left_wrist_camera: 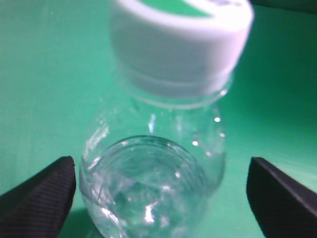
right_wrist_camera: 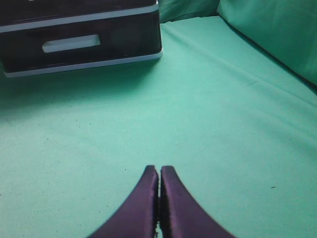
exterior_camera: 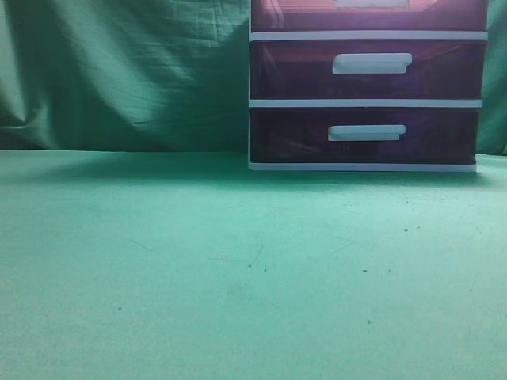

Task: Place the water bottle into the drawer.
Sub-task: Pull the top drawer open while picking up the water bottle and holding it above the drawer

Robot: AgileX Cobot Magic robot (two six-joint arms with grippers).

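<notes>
A clear water bottle (left_wrist_camera: 163, 163) with a white cap (left_wrist_camera: 181, 44) stands on the green cloth, seen only in the left wrist view. My left gripper (left_wrist_camera: 161, 166) is open around it, one finger close beside the bottle, the other well apart. The reddish-pink drawer (exterior_camera: 293, 16) with its white handle (exterior_camera: 372, 3) is shut at the top of the white-framed unit, cut off by the upper edge of the exterior view. My right gripper (right_wrist_camera: 159, 171) is shut and empty above the cloth. Neither gripper nor the bottle shows in the exterior view.
Two darker purple drawers (exterior_camera: 301, 71) (exterior_camera: 293, 134) sit shut below the reddish one; the lowest also shows in the right wrist view (right_wrist_camera: 119, 39). Green cloth (exterior_camera: 238, 261) covers the table and hangs as a backdrop (exterior_camera: 119, 71).
</notes>
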